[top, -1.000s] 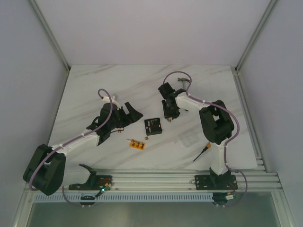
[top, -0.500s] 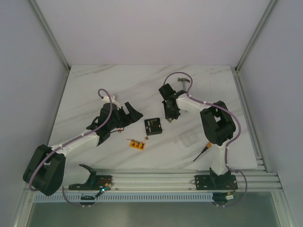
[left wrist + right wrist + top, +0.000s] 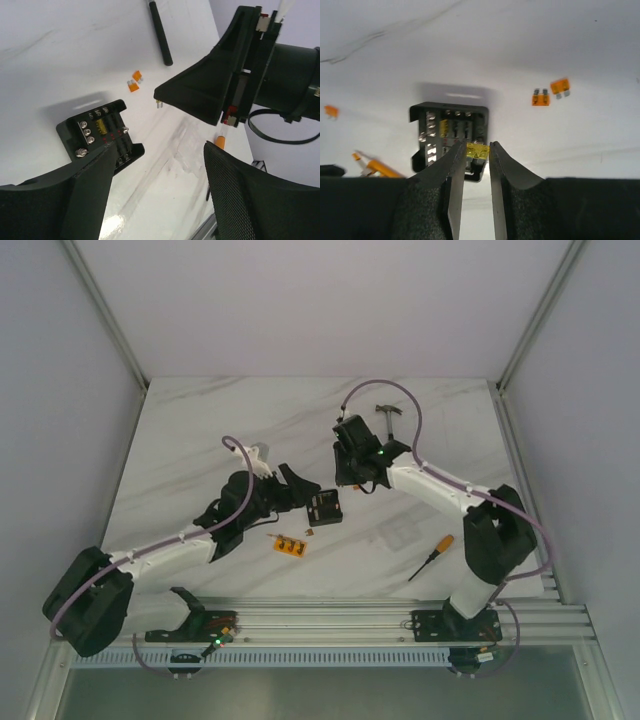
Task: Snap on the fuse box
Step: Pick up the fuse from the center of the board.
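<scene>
Our right gripper has its two fingertips clamped on a small yellow fuse, which hangs by the far rim of the fuse box. We cannot tell whether fuse and box touch. Our left gripper stands with its jaws wide apart and nothing between them. One of its fingers is just beside the box, and we cannot tell whether it touches.

The right arm rises from its base at the near right corner of the worktop. Its elbow juts toward the right edge, its forearm stretches left to the middle, and a green light glows at its wrist. The left arm lies low, reaching diagonally from the near left corner to the middle.

The fuse box lies flat near the middle of the worktop, between our two grippers, open face up. We see silver screws on that face and a yellow piece seated in one slot. Small red marks on the face are too small for us to read.

Two loose orange fuses lie near the box. An orange strip lies between the box and the near edge. A hammer rests toward the far edge, and a screwdriver toward the near right corner.
</scene>
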